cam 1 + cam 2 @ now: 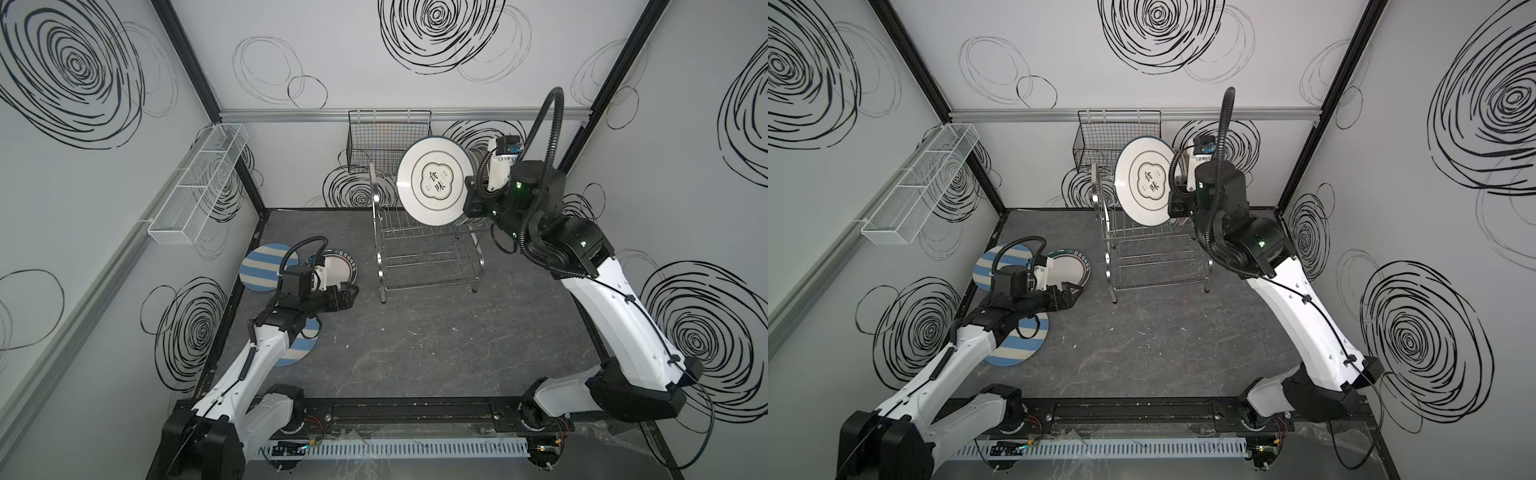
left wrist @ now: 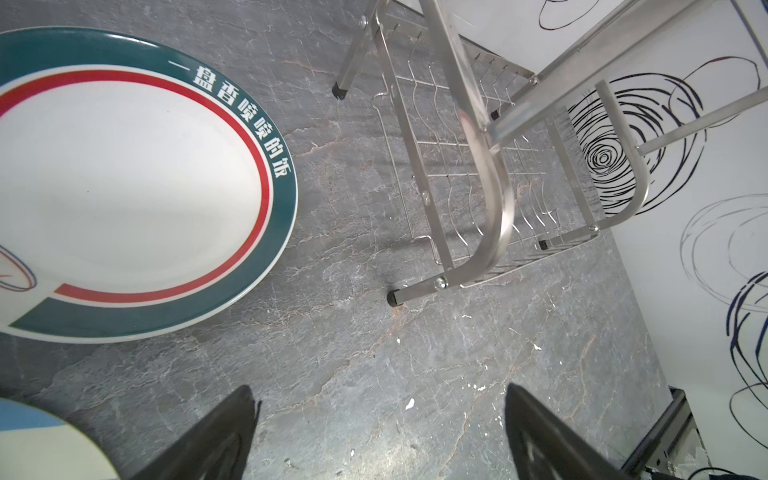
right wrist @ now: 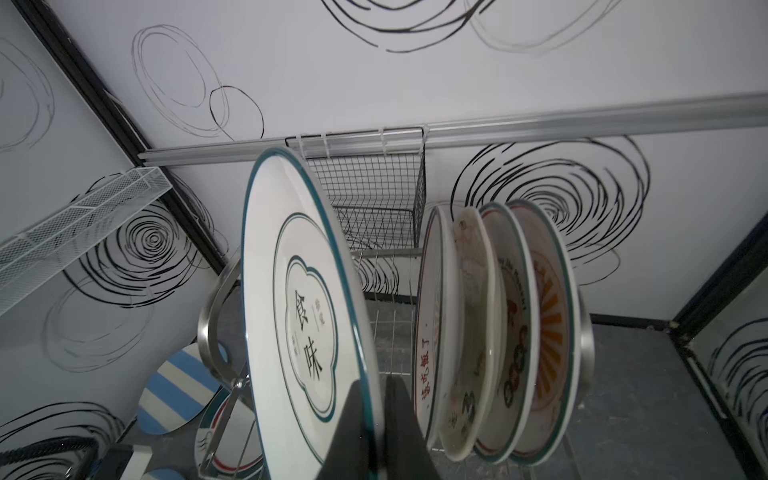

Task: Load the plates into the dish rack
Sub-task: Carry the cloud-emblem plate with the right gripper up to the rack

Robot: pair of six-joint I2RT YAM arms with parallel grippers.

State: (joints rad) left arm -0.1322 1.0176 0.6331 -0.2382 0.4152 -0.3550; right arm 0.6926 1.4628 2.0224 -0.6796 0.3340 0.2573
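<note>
My right gripper (image 3: 376, 386) is shut on the rim of a white plate with a thin teal rim and Chinese characters (image 1: 436, 183) (image 3: 299, 311). It holds the plate upright over the upper tier of the steel dish rack (image 1: 432, 286) (image 2: 498, 187). Several plates (image 3: 490, 324) stand upright in the rack's slots just beside it. My left gripper (image 1: 349, 295) (image 2: 380, 390) hangs open over bare floor, with nothing between its fingers. A green-rimmed plate (image 1: 338, 270) (image 2: 124, 178) lies flat next to it. Two blue-striped plates (image 1: 262, 268) (image 1: 303, 347) lie flat at the left, the nearer one partly under the left arm.
A black wire basket (image 1: 386, 137) hangs on the back wall behind the rack. A long white mesh basket (image 1: 199, 187) is mounted on the left wall. The dark stone floor (image 1: 436, 345) stretches in front of the rack to the arms' base rail (image 1: 399, 409).
</note>
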